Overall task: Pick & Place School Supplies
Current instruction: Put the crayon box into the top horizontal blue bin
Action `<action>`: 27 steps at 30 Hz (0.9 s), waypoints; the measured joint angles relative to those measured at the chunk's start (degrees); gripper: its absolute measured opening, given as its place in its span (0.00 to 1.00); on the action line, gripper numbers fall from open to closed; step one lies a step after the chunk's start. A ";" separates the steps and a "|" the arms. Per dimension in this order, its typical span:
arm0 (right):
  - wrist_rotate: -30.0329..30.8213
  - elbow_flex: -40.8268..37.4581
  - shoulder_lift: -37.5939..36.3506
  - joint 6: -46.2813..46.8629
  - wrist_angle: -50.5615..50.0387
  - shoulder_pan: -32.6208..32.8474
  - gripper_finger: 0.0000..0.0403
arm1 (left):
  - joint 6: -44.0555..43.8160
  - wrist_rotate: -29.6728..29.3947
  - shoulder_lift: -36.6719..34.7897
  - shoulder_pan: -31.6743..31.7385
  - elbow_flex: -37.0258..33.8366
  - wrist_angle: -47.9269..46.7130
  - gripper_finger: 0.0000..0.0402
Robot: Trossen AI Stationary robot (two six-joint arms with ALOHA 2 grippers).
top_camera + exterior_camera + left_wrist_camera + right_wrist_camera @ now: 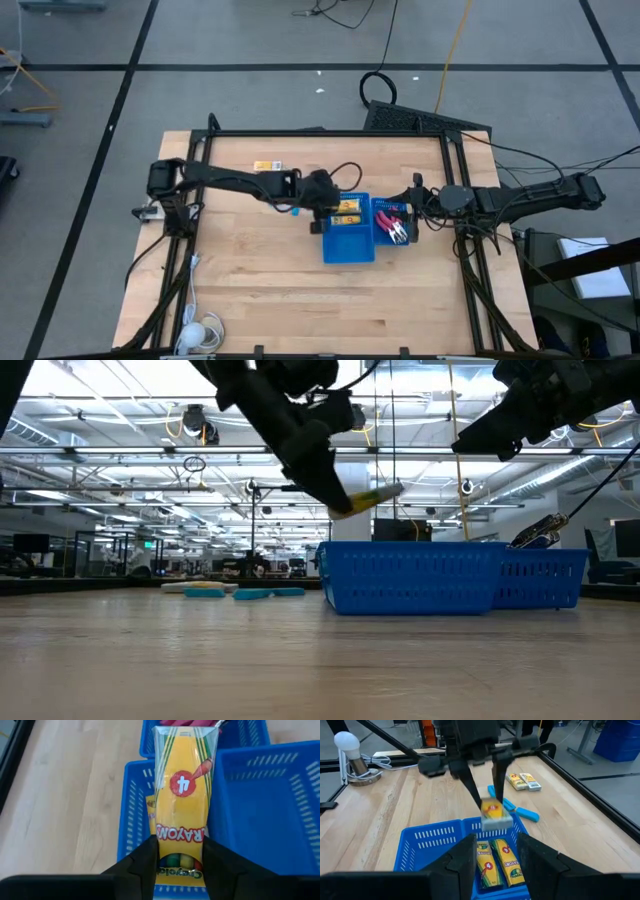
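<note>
My left gripper [181,845] is shut on a yellow-orange crayon packet [182,785] and hovers over the blue compartmented tray [348,245]. In the right wrist view two more packets [499,862] lie flat in one tray compartment. Red-handled pliers [395,226] lie in the right-hand compartment, their tips sticking up above its wall [540,528]. Two packets [267,166] lie on the table toward its far edge. Light-blue pieces [516,810] lie flat on the wood left of the tray. My right gripper [500,857] is open and stays on the right side of the tray, touching nothing. My left gripper pinches the crayon packet by one end [181,865], one finger [145,860] on each long edge. The fingers slant down from the table's left and lie along the packet. The packet [368,497] sticks out beyond the fingertips, lifted clear above the tray and tilted slightly up.
A white lamp-like object [200,335] with its cord sits at the table's near-left corner. Black frame rails [455,190] run along the table's sides. Bare wood lies left of and nearer than the tray.
</note>
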 joint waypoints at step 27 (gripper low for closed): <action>-0.04 0.00 0.00 -0.17 -0.02 0.01 0.33 | -4.40 3.36 7.01 2.51 0.00 3.12 0.40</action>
